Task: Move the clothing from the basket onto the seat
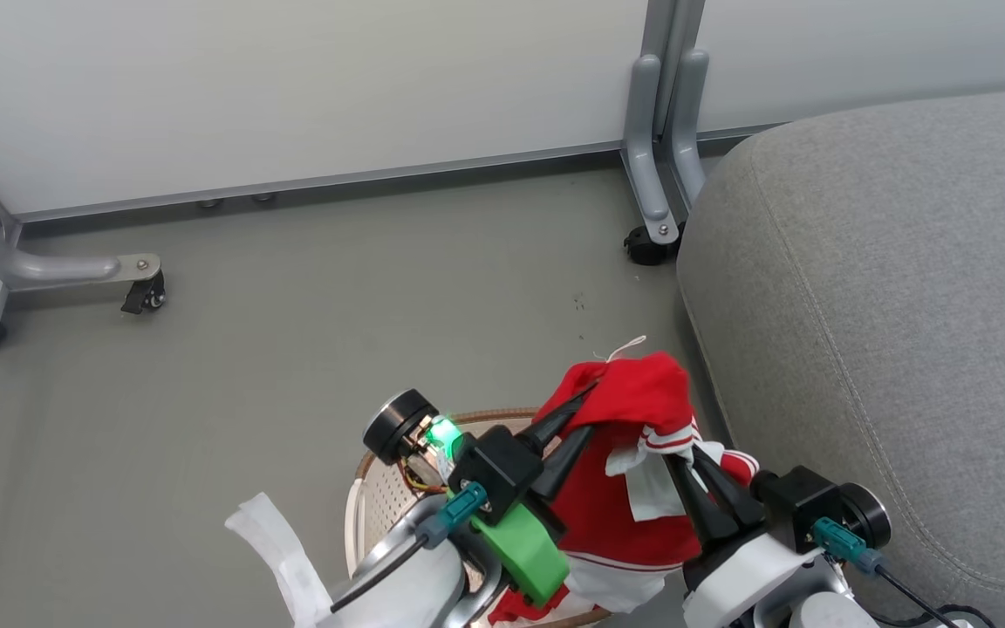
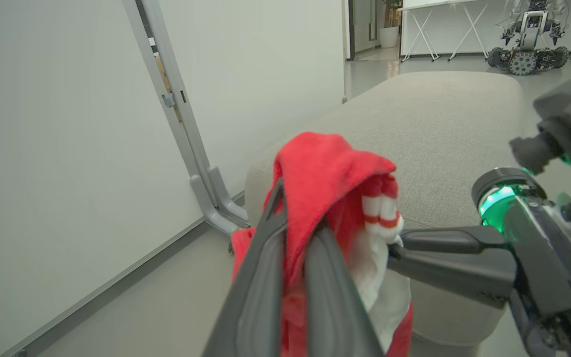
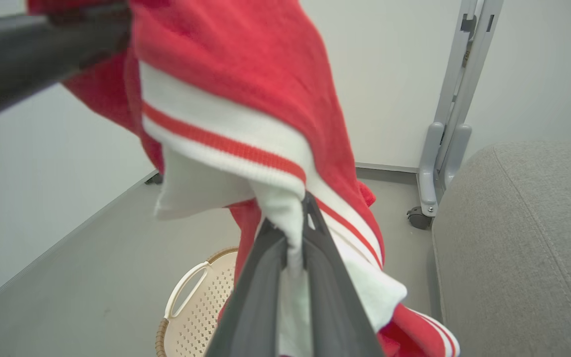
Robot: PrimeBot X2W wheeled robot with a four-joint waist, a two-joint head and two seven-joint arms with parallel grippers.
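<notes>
A red garment with white stripes and white trim hangs lifted between both grippers, above the basket. My left gripper is shut on its red upper fold. My right gripper is shut on its white trim. The cream perforated basket with a brown rim sits on the floor below, mostly hidden by my arms and the fabric; its handle shows in the right wrist view. More red and white fabric lies low by the basket. The grey seat stands just right of the garment.
White partition panels close the back and left, standing on grey legs with castors. Grey floor stretches ahead and to the left. A white strip of wrapping hangs off my left arm. Another robot stands far off.
</notes>
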